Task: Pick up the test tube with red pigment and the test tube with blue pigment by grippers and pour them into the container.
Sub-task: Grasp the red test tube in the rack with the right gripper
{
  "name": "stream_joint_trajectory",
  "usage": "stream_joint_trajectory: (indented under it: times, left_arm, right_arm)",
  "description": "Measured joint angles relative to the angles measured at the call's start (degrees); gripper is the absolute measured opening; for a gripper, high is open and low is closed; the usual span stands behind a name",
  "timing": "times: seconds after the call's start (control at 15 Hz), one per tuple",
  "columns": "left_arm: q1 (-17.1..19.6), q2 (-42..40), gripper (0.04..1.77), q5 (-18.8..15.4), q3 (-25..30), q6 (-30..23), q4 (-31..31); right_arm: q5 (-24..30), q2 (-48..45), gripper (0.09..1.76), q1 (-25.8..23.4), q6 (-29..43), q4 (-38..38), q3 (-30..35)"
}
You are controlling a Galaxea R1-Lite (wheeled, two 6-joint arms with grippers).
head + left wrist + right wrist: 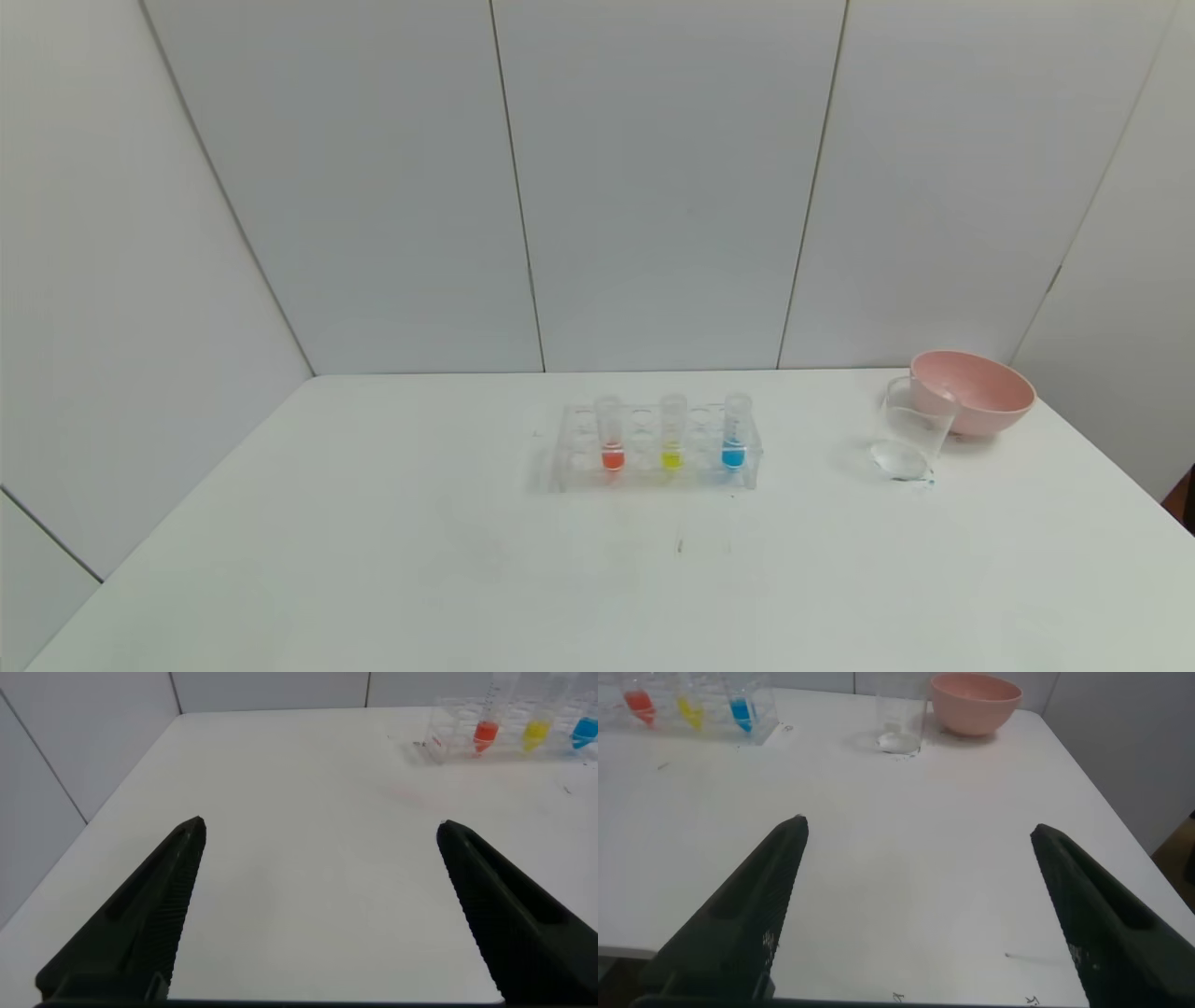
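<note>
Pre-grasp: both grippers, left gripper (318,831) and right gripper (915,831), wide, empty; next, reach centre-frame red tube (611,435), blue tube (736,431).

Light was bright, even and diffuse from overhead. Soft faint shadows lay under the rack (653,448) and beaker (913,431). The counter (373,560) looked washed out. Wrist views were slightly soft.

Each end effector (318,831) (917,831) has two tapered, ribbed black fingers.
</note>
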Motion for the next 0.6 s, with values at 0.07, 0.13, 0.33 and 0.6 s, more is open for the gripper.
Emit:
stream_joint_trajectory:
  times: [0.07,0.13,0.33,0.6]
  left_arm:
    - [0.00,0.00,1.76,0.00,0.00,0.00,0.00]
    - [0.00,0.00,1.76,0.00,0.00,0.00,-0.02]
    - [0.00,0.00,1.76,0.00,0.00,0.00,0.00]
    - [0.00,0.00,1.76,0.00,0.00,0.00,0.00]
  right_arm:
    - [0.05,0.00,1.71,0.00,-0.13,0.00,0.00]
    - [0.05,0.00,1.71,0.00,-0.11,0.04,0.00]
    - [0.18,0.00,1.71,0.00,0.66,-0.72,-0.24]
    - [4.13,2.38,1.71,0.00,1.26,-1.32,-6.17]
